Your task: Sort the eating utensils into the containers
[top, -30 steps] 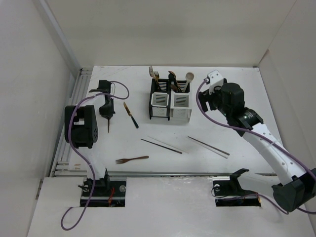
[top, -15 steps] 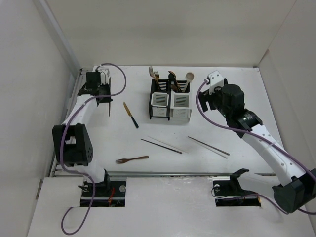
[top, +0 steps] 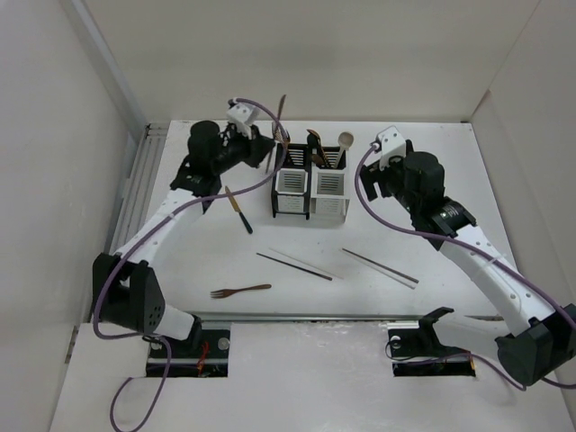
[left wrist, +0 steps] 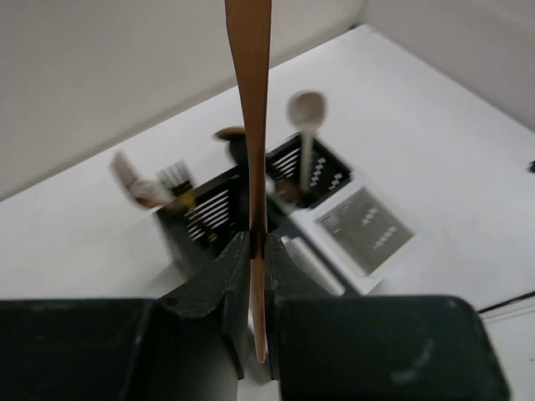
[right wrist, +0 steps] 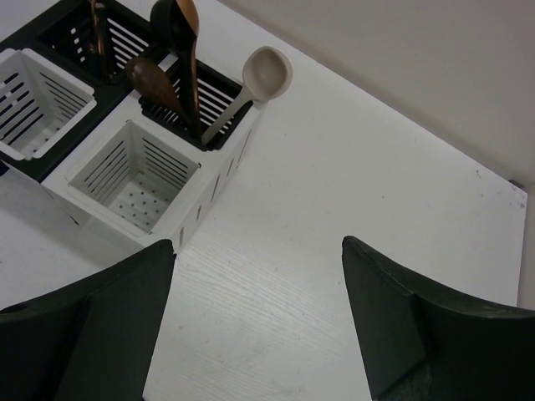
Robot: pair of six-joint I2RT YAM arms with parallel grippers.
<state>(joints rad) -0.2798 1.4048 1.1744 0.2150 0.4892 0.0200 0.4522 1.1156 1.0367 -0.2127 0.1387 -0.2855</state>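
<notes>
Left arm is reaching toward the far centre of the white table (top: pixel 432 225). The left gripper (left wrist: pixel 257 240) is clamped tight on a slim brown wooden utensil (left wrist: pixel 249 83), pinching it low on the shaft so that most of its length stands upright above the fingers; I cannot tell which kind of utensil it is. From the top view the utensil sits just left of, and above, the pair of rectangular caddies with black slotted frames and white slotted panels (top: pixel 310 191). The rear left compartment holds wooden forks (top: pixel 282 137). The rear right one holds dark brown spoons (right wrist: pixel 171 33) and one pale wooden spoon (right wrist: pixel 266 67) leaning to the right. Both white front compartments look empty in the right wrist view. The right gripper (right wrist: pixel 257 246) hovers to the right of the caddies with its jaws spread wide and nothing between them. Loose on the table in front of the caddies: a dark brown wooden fork (top: pixel 241 291) nearest the arm bases, a short utensil, half pale wood and half dark (top: pixel 238 209), left of the caddies, one set of long thin chopsticks (top: pixel 294 265) at centre, and another set of chopsticks (top: pixel 379 266) to its right.
</notes>
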